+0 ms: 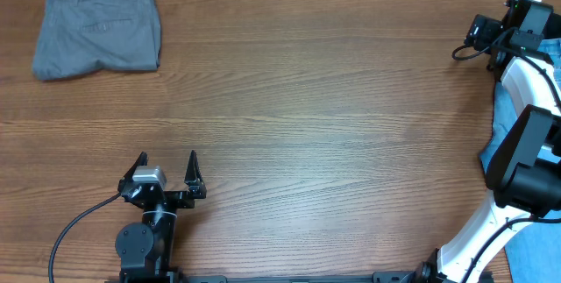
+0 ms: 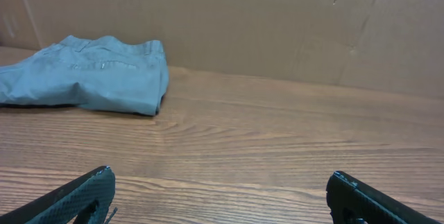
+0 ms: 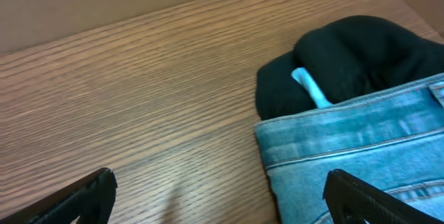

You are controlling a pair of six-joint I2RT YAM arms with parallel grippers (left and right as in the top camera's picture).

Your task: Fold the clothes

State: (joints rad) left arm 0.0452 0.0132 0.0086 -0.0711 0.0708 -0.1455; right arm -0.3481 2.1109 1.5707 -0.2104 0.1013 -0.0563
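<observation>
Right claw hangs with fingers spread wide, gripping nothing. I see the light blue jeans lying on the table just ahead of its right finger, their edge touching a black garment with bright blue trim farther ahead. Left claw is likewise spread, holding nothing, with the grey trousers well ahead to its left.

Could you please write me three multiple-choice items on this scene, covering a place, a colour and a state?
1. Where do the grey trousers lie? A) far left corner B) centre C) right edge
2. What colour is the trim on the black garment beside the jeans? A) red B) bright blue C) yellow
3. The left end effector is: A) gripping trousers B) gripping jeans C) open, empty
Answers: A, seen overhead; B, seen from the right wrist; C, its jaws stand apart with nothing between.
</observation>
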